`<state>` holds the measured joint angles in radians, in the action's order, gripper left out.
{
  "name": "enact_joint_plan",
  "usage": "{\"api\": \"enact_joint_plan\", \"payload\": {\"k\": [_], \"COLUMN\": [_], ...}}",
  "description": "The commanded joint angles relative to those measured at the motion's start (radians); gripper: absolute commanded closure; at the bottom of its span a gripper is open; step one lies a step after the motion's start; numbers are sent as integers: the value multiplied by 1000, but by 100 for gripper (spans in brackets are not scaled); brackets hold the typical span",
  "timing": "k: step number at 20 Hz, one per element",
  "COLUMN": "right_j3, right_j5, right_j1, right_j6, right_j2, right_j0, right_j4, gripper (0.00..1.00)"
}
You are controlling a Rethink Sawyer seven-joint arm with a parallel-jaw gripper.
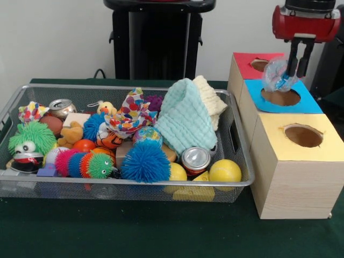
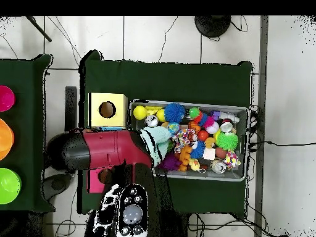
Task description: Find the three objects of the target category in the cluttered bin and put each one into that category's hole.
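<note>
In the front view my gripper hangs over the blue-surround hole and is shut on a wrinkly see-through plastic item with a faint blue tint, held just above the hole's left rim. The wire mesh bin stands to the left, full of toys; no other see-through plastic item shows in it. In the overhead view my red arm covers the blue hole, and the gripper is hidden under it. The bin lies to the arm's right.
The red-surround hole lies behind the blue one and the yellow-surround hole in front. The bin holds metal cans, a mint cloth, spiky balls, yellow balls and plush toys. Coloured bowls sit far left overhead.
</note>
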<state>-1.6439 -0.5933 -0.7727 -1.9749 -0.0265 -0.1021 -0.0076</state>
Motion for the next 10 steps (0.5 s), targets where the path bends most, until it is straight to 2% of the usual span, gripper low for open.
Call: {"api": "enact_joint_plan", "payload": {"k": [1,10], "right_j3": [29,-26], "right_j5": [-70,8], "right_j1": [65,78], "right_j6": [-227,-201], "right_j2": [-4,-6], "right_j0": [-31,-22], "right_j4": [44,56], "gripper": [100,100]}}
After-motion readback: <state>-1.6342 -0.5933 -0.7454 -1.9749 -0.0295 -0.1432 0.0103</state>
